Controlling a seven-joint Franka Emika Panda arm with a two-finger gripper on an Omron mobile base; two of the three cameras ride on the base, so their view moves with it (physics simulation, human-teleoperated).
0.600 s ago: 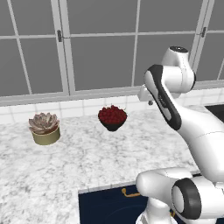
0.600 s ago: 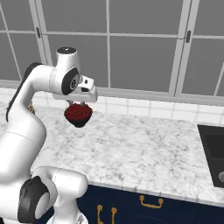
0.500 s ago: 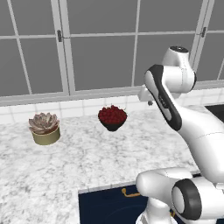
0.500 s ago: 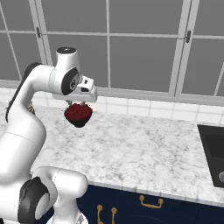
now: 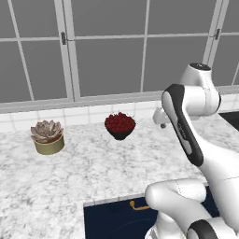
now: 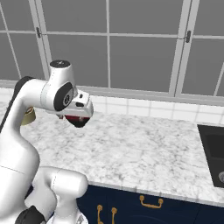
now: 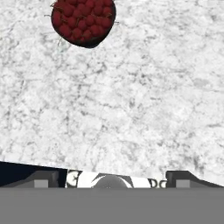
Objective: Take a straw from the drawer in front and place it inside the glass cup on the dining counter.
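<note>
claw [image 7: 111, 177] released, I see it grasping nothing | dark bowl [image 5: 120, 126] holds red berries on desk [image 5: 93, 172] | pot [image 5: 47, 137] holds succulent

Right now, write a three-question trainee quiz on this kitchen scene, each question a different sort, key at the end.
1. True or false: the bowl of red berries stands on the marble counter.
2. In the left base view, what stands left of the bowl? A) potted succulent B) kettle C) plate
3. Fill in: in the hand view the gripper is ____, its fingertips wide apart over bare marble.

Key: 1 true; 2 A, the potted succulent; 3 open.
</note>
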